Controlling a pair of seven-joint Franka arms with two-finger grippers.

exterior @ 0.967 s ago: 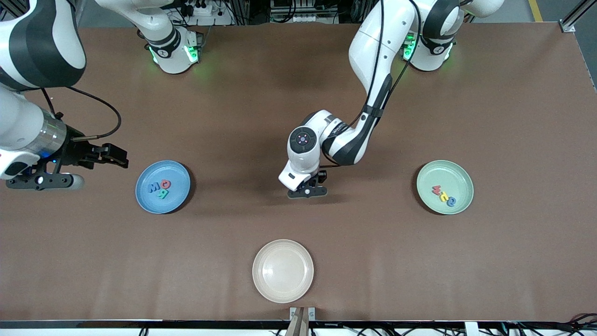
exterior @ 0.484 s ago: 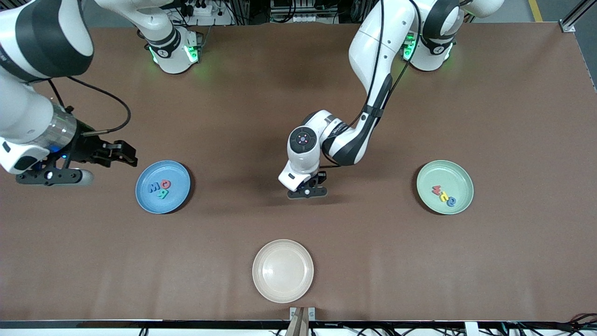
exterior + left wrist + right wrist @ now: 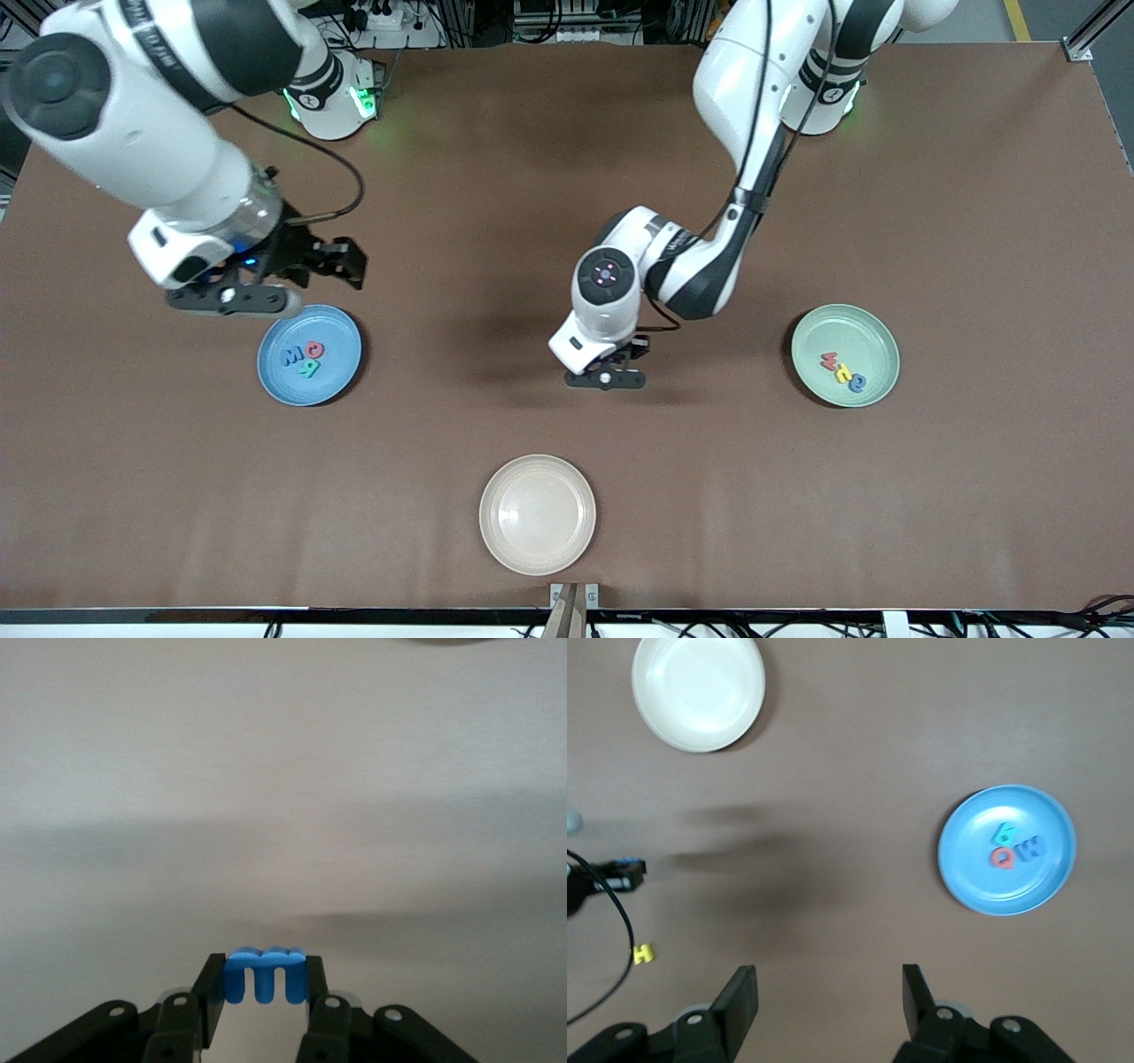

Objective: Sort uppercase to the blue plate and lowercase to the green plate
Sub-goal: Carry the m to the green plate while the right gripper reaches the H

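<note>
The beige plate [image 3: 537, 514] at the table's near edge sits empty; at mid-table the left gripper [image 3: 265, 992] has its jaws nearly closed on a small blue lowercase letter [image 3: 265, 974], so the step in hand is carrying it toward the green plate [image 3: 877, 335] at the left arm's end (three letters already lie there). The next move likely calls for a release over that plate. Since a second ago the left arm has shifted toward the green plate, and the right gripper [image 3: 829, 992], jaws apart and holding nothing, has swung in over the farther rim of the blue plate [image 3: 275, 383], while one yellow letter [image 3: 643, 953] remains on the table.
</note>
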